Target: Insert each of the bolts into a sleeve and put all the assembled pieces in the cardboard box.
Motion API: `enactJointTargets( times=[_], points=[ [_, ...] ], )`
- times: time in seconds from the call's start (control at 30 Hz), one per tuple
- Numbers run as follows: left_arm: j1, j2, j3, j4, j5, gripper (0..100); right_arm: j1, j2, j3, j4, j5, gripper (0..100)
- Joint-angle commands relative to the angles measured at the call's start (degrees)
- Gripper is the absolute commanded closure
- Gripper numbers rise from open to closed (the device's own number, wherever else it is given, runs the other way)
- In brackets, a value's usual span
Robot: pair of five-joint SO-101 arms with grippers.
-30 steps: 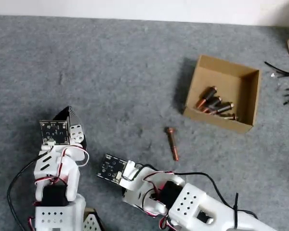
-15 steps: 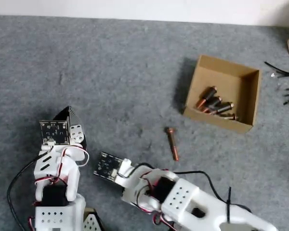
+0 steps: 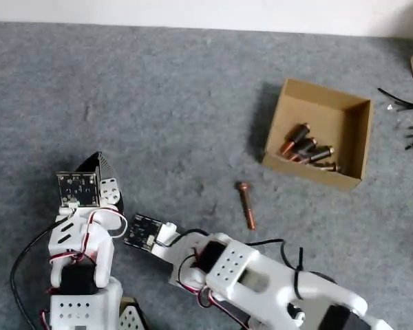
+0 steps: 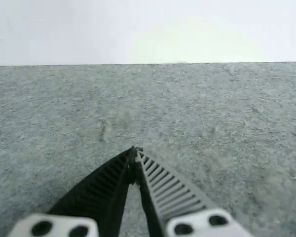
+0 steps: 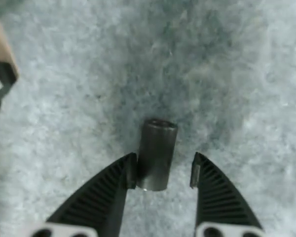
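Closest in, the right tool point(image 5: 164, 164) is spread open with a dark sleeve point(image 5: 158, 148) lying flat on the grey surface point(image 5: 227, 74) between its fingers. One finger looks like it's touching the sleeve's side and the other has a gap, so nothing's actually gripped yet. In the high view the right arm point(image 3: 248, 275) sits at the bottom middle of the frame, with its wrist aimed toward the upper left.

Just beside it in the lower left, the left tool point(image 4: 135, 153) is clenched shut on nothing, tips pressed together.

A bit further up, slightly right of centre, one copper-coloured bolt point(image 3: 246, 205) lies loose on the surface, roughly between the right arm and the box.

Furthest away, in the upper right, is the cardboard box point(image 3: 310, 172), with several assembled pieces point(image 3: 306, 146) lying side by side in it. I can't get a clean count, they overlap.

So my read is that this is mostly done. The box holds a batch of finished ones, and what's left looks like a single pair, this sleeve and that bolt. The sleeve needs grabbing, the bolt needs to go in it, and then the pair goes into the box. I can't rule out more loose bits hidden under the arms.
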Motion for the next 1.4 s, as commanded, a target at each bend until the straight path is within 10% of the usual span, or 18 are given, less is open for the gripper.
enactJointTargets(
  times=[0.0,0.53,0.97,1.37],
  points=[
    [-0.4,-0.1,1.0,-1.4,0.4,99,-0.6,2.2,-2.0,-3.6,-0.5,84.0],
    [-0.4,-0.1,1.0,-1.4,0.4,99,0.0,4.2,-2.1,-6.0,-4.9,99.3],
    [-0.4,-0.2,1.0,-1.4,0.4,99,14.9,2.3,-2.2,-5.8,-5.0,99.5],
    [4.7,-0.1,1.0,-1.3,0.4,99,32.7,-36.0,10.7,-5.1,-5.0,99.5]
  ],
)
